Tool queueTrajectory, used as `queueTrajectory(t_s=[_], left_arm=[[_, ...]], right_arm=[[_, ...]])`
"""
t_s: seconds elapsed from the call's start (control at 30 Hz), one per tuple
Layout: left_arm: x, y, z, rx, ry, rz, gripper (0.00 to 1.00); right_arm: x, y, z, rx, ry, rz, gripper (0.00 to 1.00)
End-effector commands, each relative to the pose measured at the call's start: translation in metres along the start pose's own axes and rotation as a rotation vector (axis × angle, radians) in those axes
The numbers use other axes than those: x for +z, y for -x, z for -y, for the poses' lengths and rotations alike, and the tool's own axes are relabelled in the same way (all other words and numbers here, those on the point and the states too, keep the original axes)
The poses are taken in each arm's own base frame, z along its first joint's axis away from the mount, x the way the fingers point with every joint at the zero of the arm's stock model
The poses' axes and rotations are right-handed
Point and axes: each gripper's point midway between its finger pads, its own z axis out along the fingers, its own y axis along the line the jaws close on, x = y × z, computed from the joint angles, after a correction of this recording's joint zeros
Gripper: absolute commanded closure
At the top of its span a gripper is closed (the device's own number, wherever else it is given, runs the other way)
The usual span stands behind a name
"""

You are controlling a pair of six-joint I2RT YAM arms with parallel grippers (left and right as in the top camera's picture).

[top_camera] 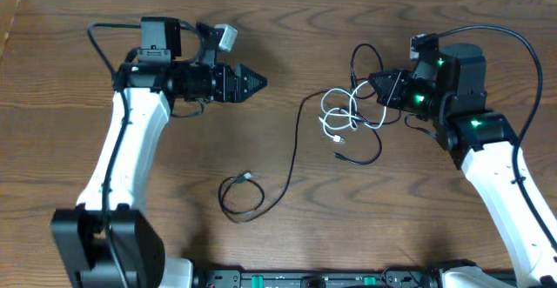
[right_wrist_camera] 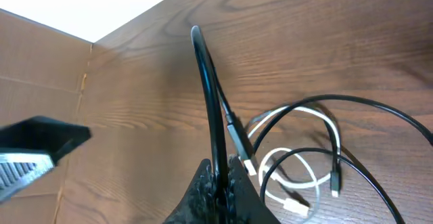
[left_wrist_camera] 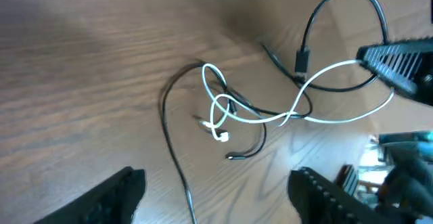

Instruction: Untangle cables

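A thin white cable [top_camera: 335, 114] lies looped at the right centre, tangled with a short black cable [top_camera: 365, 144]. A long black cable [top_camera: 294, 149] runs from the tangle down to a small coil [top_camera: 239, 194] near the front. My right gripper [top_camera: 385, 89] is shut on a black cable [right_wrist_camera: 206, 75] at the tangle's right edge, and that cable arcs up from the jaws [right_wrist_camera: 220, 178]. My left gripper [top_camera: 254, 82] is open and empty, left of the tangle and above the table. In the left wrist view the white cable [left_wrist_camera: 223, 109] and long black cable [left_wrist_camera: 168, 126] lie ahead of the open jaws [left_wrist_camera: 218, 176].
The wooden table [top_camera: 287, 27] carries only the cables. Cardboard walls [right_wrist_camera: 40, 55] stand along its edges. Thick black robot wires [top_camera: 487, 31] loop above each arm. A dark rail runs along the front edge [top_camera: 313, 279].
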Motion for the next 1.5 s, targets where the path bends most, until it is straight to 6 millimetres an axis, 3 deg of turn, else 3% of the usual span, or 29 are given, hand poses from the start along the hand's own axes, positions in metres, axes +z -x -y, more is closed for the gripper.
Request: queueTrajectory(t_s=[0.0,0.2,0.33,0.53,0.63,0.87,1.03,1.13,1.23,1.47], left_arm=[[0.023,-0.003,0.004,-0.003,-0.139,-0.039,0.24],[0.058,-0.020,0.012,-0.052,-0.259,-0.125,0.23],[0.085,-0.031,0.024,0.003,-0.287,-0.175,0.24],[0.116,-0.046,0.021,0.227,-0.142,-0.226,0.23],[0.129,-0.053,0.021,0.445,-0.086,-0.252,0.24],[0.144,-0.048,0.039,0.695,-0.122,-0.212,0.23],[0.156,-0.057,0.052,0.855,-0.166,-0.218,0.24],[0.168,-0.055,0.052,0.886,-0.166,-0.201,0.30],[0.178,-0.055,0.038,0.889,-0.135,-0.210,0.38],[0.189,-0.055,0.029,0.897,-0.124,-0.203,0.72]], right_arm=[[0.007,-0.002,-0.002,0.020,-0.004,-0.011,0.99],[0.007,-0.002,-0.004,0.015,0.001,-0.008,0.99],[0.007,0.000,-0.005,0.012,0.004,-0.003,0.99],[0.007,0.000,-0.005,0.012,0.006,-0.003,0.99],[0.007,0.000,-0.004,0.012,0.005,-0.003,0.99],[0.007,0.000,-0.004,0.012,0.004,-0.003,0.99],[0.007,0.000,-0.004,0.012,0.005,-0.003,0.99],[0.007,-0.001,-0.007,0.011,0.019,-0.010,0.99],[0.007,-0.001,-0.008,0.011,0.022,-0.011,0.99],[0.007,0.000,-0.008,0.009,0.024,-0.008,0.99]])
